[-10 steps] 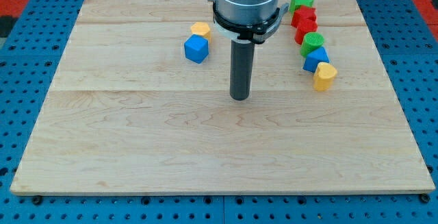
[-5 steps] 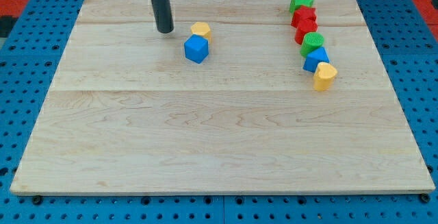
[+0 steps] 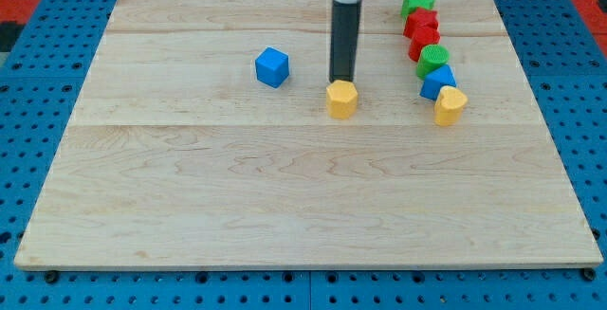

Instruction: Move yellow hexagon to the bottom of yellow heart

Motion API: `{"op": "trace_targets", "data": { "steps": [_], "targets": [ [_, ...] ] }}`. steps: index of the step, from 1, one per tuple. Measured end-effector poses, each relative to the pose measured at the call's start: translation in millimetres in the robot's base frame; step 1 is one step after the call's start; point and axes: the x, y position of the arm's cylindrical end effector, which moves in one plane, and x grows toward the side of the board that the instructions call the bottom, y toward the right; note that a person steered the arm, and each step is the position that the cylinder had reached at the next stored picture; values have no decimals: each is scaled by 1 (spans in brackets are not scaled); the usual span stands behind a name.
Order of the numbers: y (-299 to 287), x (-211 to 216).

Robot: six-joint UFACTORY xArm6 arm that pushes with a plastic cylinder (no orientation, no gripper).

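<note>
The yellow hexagon point(image 3: 342, 99) lies near the board's middle, a bit toward the view's top. My tip point(image 3: 340, 81) stands right behind it, touching its top side. The yellow heart point(image 3: 450, 105) lies at the view's right, at the lower end of a column of blocks. The hexagon is to the left of the heart, about level with it.
A blue cube point(image 3: 271, 66) lies left of my tip. Above the heart stand a blue block point(image 3: 437, 82), a green round block point(image 3: 434, 60), two red blocks point(image 3: 423, 31) and a green star point(image 3: 416, 5). The wooden board point(image 3: 190, 206) sits on a blue pegboard.
My tip swung from the board's middle to the top left, then right. The yellow hexagon has gone from beside the blue cube down and to the right, toward the heart.
</note>
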Motion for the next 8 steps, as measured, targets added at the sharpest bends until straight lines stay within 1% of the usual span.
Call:
{"op": "trace_targets", "data": {
  "steps": [1, 3, 4, 6, 7, 8],
  "targets": [
    [7, 27],
    [-49, 40],
    [-49, 70],
    [-18, 76],
    [-20, 98],
    [-10, 106]
  ]
}}
